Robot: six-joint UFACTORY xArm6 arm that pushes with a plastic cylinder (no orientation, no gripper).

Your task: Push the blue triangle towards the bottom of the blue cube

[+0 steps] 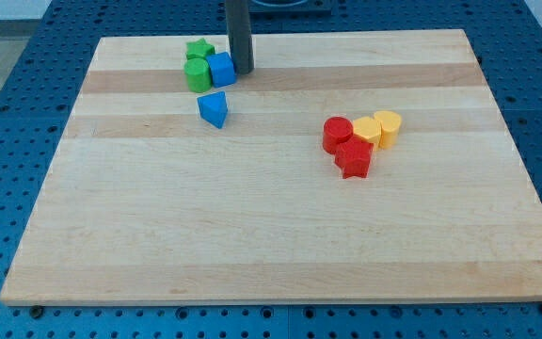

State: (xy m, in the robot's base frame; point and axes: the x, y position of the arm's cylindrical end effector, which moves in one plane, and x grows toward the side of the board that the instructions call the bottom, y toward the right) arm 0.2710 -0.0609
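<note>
Your tip (pixel 243 70), a bare rod with no hand to open or close, touches the blue cube's (pixel 222 69) right side near the bench's top edge, so nudging it away from the blue triangle (pixel 214 108) just below is the risk.
</note>
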